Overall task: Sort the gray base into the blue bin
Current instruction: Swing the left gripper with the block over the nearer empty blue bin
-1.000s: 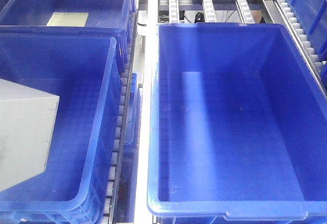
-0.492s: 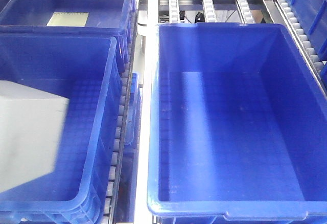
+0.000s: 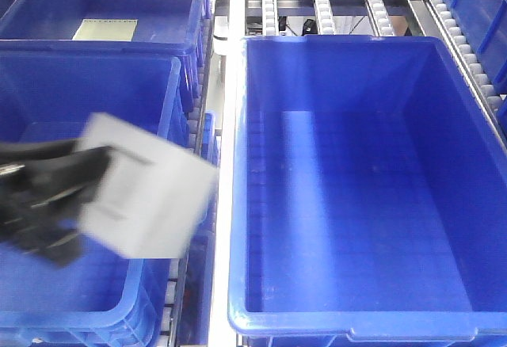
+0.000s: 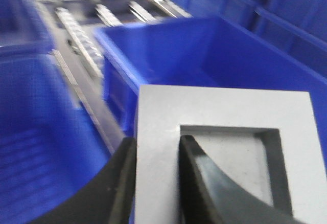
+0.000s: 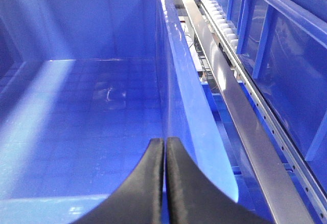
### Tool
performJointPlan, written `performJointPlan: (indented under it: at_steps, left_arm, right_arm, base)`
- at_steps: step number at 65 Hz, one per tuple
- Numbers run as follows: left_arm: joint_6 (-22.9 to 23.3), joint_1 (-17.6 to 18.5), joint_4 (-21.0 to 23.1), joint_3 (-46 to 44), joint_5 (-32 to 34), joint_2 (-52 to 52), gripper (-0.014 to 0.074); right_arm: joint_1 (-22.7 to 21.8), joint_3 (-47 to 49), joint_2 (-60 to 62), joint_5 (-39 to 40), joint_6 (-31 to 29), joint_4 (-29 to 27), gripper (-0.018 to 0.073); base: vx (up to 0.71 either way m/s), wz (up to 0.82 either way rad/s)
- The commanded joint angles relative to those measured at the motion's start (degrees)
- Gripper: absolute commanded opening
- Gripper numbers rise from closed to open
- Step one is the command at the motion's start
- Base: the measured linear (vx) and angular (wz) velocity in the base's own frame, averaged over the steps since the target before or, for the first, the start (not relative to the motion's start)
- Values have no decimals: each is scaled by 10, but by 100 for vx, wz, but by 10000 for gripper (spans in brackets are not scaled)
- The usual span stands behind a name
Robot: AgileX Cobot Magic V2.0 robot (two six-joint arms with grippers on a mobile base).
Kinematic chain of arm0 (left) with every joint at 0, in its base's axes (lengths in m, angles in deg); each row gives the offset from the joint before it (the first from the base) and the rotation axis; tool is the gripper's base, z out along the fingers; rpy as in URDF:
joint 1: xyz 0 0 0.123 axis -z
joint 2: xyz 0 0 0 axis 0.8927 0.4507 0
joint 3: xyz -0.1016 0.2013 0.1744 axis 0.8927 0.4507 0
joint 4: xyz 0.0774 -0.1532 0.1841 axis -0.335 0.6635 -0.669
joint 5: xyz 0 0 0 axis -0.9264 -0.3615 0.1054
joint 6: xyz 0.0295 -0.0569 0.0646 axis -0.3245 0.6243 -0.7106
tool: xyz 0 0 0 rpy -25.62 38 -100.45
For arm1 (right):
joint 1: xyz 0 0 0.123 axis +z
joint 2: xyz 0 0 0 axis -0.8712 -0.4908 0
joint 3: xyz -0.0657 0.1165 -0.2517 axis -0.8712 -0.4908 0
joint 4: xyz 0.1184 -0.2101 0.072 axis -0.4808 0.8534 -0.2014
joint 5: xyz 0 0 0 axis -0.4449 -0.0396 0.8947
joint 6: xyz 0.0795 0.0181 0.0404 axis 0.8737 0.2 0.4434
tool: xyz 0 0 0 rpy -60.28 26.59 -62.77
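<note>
While your left gripper point(image 3: 91, 188) holds it, gray base point(image 3: 150, 198): airborne, tilted and motion-blurred, over the right rim of the near-left crate point(image 3: 119, 93), beside the roller lane point(image 3: 192, 125), not over the blue bin point(image 3: 356, 204).
Left jaws: clamped on one wall of the base; your left wrist view shows one finger point(image 4: 196, 168) inside the square pocket, the other outside it.
Right gripper point(image 5: 164, 150): jaws pressed together, gripping nothing, in front of the bin's near rim, near its right corner.
Blue bin: right of the roller lane, grid floor in view.
Far-left crate point(image 3: 47, 14): holds a pale sheet point(image 3: 104, 29).
</note>
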Motion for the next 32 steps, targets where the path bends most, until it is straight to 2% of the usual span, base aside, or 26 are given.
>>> performJointPlan:
  at_steps: [1,8,21,32]
  left_arm:
    - [-3,37,16,-53,62,50,2]
    - [-3,86,16,-88,72,119,2]
    - [-1,172,16,-158,144,242,2]
    - [-1,214,15,-242,145,350,2]
  right_arm:
    - [0,-1,1,42,-7,4,-5]
    - [0,-1,1,42,-7,4,-5]
    - [0,-1,1,42,-7,4,-5]
    - [0,-1,1,42,-7,4,-5]
  base:
    - [0,0]
    - [0,0]
    - [0,0]
    - [0,0]
